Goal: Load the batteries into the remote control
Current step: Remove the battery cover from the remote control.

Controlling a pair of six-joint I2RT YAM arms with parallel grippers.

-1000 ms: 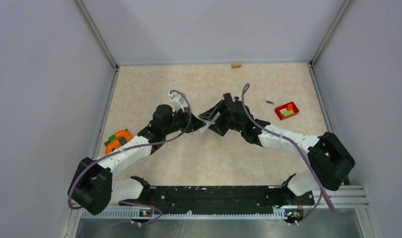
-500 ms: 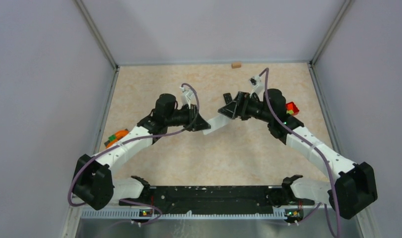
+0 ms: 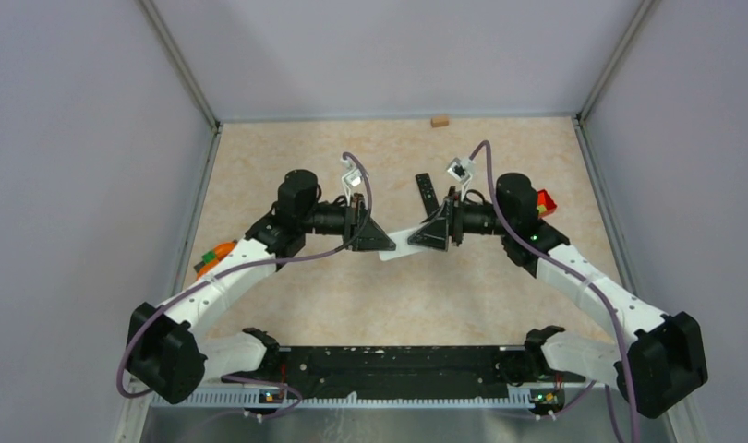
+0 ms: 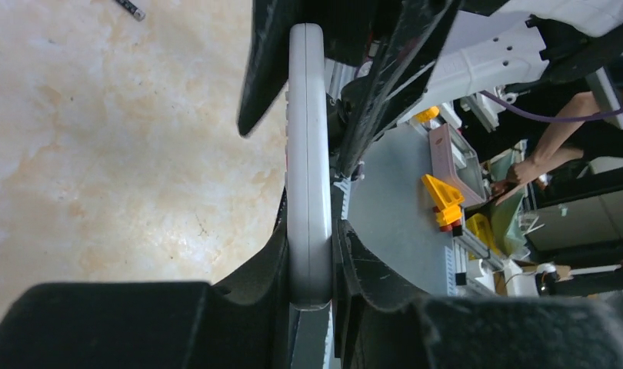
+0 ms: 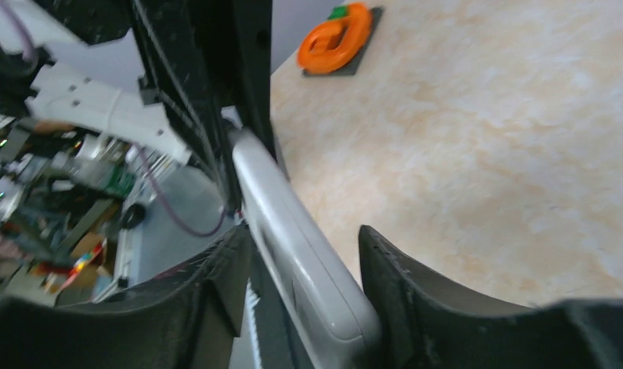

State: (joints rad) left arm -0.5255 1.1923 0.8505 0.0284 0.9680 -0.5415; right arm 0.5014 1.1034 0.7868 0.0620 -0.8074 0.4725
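Loading looks barely begun: the remote (image 3: 400,246) is held above the worktop (image 3: 463,295), one end pinched by the left gripper (image 3: 386,245), the right gripper (image 3: 416,240) straddling the other, clamped or not I cannot tell, while a dark battery (image 4: 130,8) lies unloaded on the worktop.

Wooden block (image 3: 439,120) far edge; orange ring (image 5: 335,38) left; red tray (image 3: 545,200) right.

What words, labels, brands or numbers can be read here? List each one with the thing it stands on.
No text can be read in any view.
white remote: only its plain edge shows, no print.
thin black piece on the table: too small to read.
background clutter beyond the table: blurred, nothing legible.
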